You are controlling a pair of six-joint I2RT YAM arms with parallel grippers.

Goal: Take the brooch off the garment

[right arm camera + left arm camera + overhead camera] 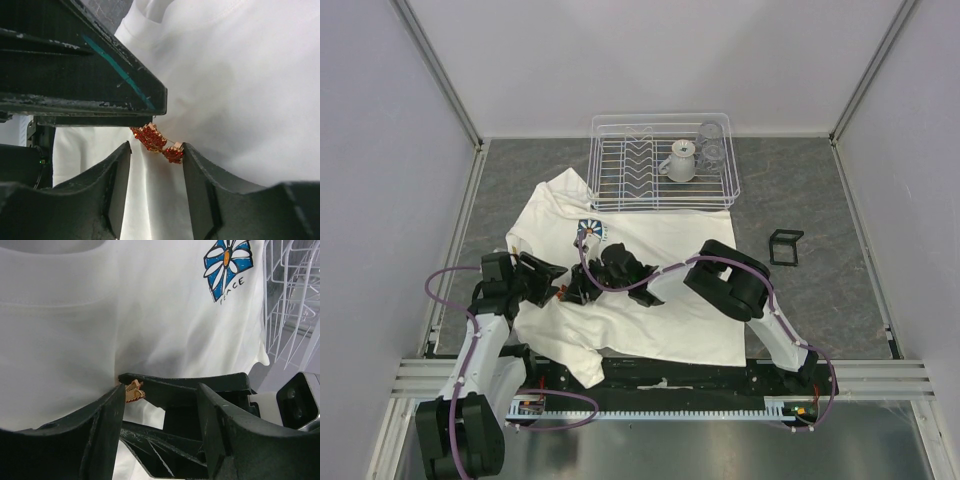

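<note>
So we're at the grab step here: the brooch [150, 137] is pinned to the white shirt [660, 310] toward the near left corner of the counter [850, 300], closer to the near edge than the daisy logo [590, 231]. Our left claw [160, 390] is spread wide, one fingertip touching the pin. The right claw [156, 146] has fingers either side of it, one touching; whether it's actually pinching, we can't tell. Next, we'd guess: get a firm squeeze, hold the fabric down, then pull gently so the cloth doesn't tent or tear.
</note>
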